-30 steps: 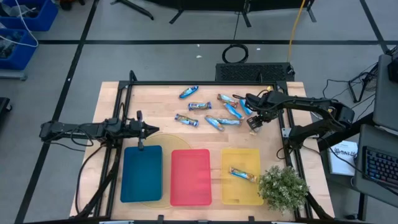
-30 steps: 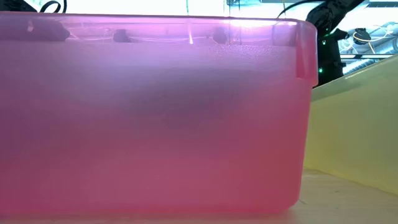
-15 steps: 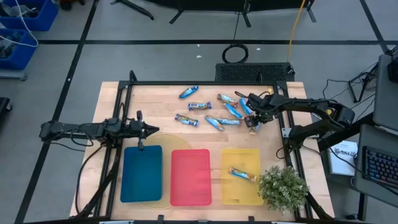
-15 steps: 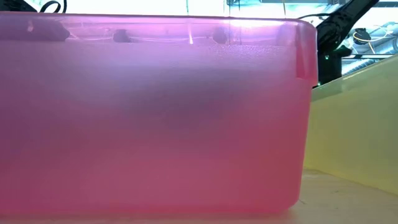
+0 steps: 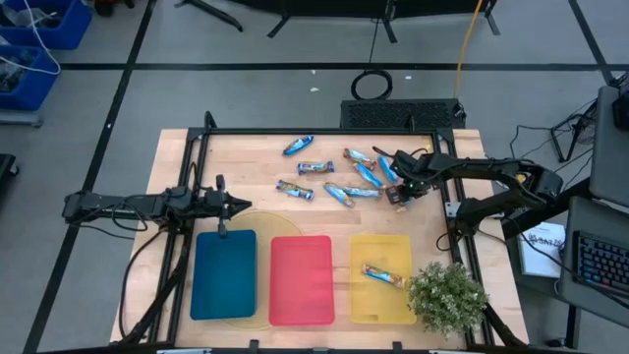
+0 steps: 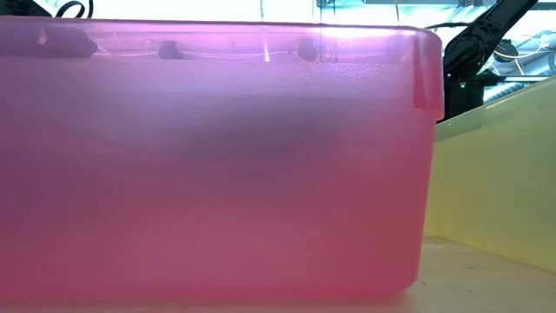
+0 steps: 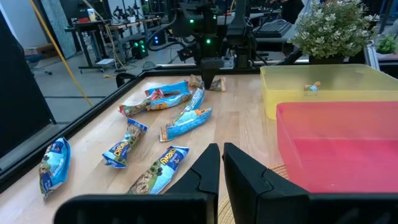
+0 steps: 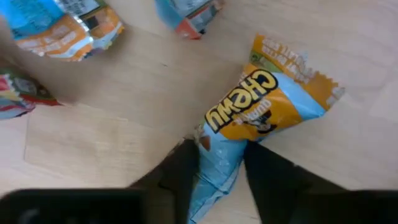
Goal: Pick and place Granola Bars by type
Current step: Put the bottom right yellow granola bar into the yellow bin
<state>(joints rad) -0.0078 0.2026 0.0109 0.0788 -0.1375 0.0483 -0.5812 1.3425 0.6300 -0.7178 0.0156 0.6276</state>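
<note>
Several granola bars [image 5: 339, 194] in blue wrappers lie loose on the far half of the wooden table, and one more [image 5: 383, 276] lies in the yellow tray [image 5: 378, 305]. My right gripper [image 5: 400, 193] is at the right end of the pile, down on a bar with an orange-and-blue "Chewy" wrapper [image 8: 261, 115]. My left gripper [image 5: 240, 205] waits shut at the left, beyond the blue tray [image 5: 223, 275]. Its closed fingers [image 7: 211, 177] hold nothing. My right gripper [image 8: 222, 150] has the Chewy bar's blue end [image 8: 221, 165] between its two fingers, one on each long side. The fingers come from above, pointing down, and lie across the bar. The bar lies flat on the table, its orange end [image 8: 292, 74] sticking out beyond the fingertips.
The blue tray, a red tray [image 5: 301, 279] and the yellow tray stand in a row along the near edge. A potted plant [image 5: 447, 297] stands at the near right corner. A black frame [image 5: 314, 132] runs round the table. In the low view the red tray's wall [image 6: 208, 165] fills the picture.
My right gripper has shifted a little toward the table's left and settled onto the bar at the right end of the pile. In the low view its arm has swung lower. The bars have stayed where they were.
</note>
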